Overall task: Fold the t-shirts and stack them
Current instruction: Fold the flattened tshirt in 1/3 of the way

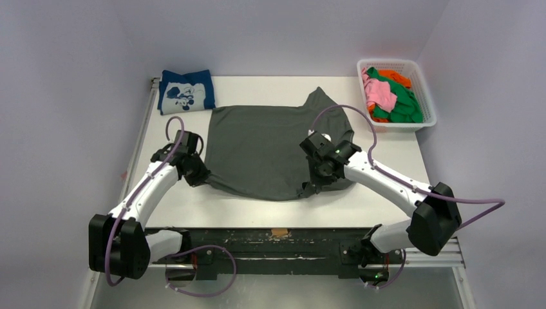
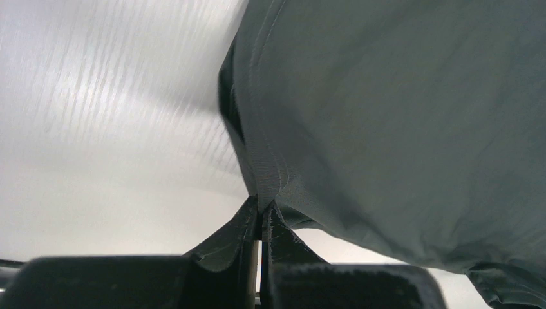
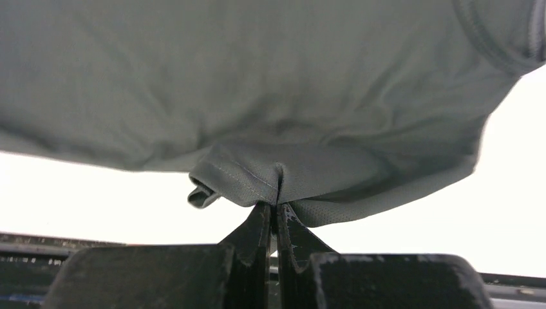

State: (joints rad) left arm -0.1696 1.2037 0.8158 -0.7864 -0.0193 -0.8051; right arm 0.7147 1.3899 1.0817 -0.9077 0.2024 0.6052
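A plain dark grey t-shirt (image 1: pixel 267 151) lies spread in the middle of the table. My left gripper (image 1: pixel 201 175) is shut on its near left corner; the left wrist view shows the hem (image 2: pixel 267 174) pinched between the closed jaws. My right gripper (image 1: pixel 315 183) is shut on the near right corner; the right wrist view shows a bunched fold of grey cloth (image 3: pixel 257 177) pinched at the jaw tips. A folded navy blue t-shirt with white cartoon print (image 1: pixel 187 91) lies at the back left.
A white mesh basket (image 1: pixel 425 87) at the back right holds pink, green and orange t-shirts (image 1: pixel 389 96). The table's left edge (image 1: pixel 138 148) runs close beside my left arm. Purple cables loop over both arms.
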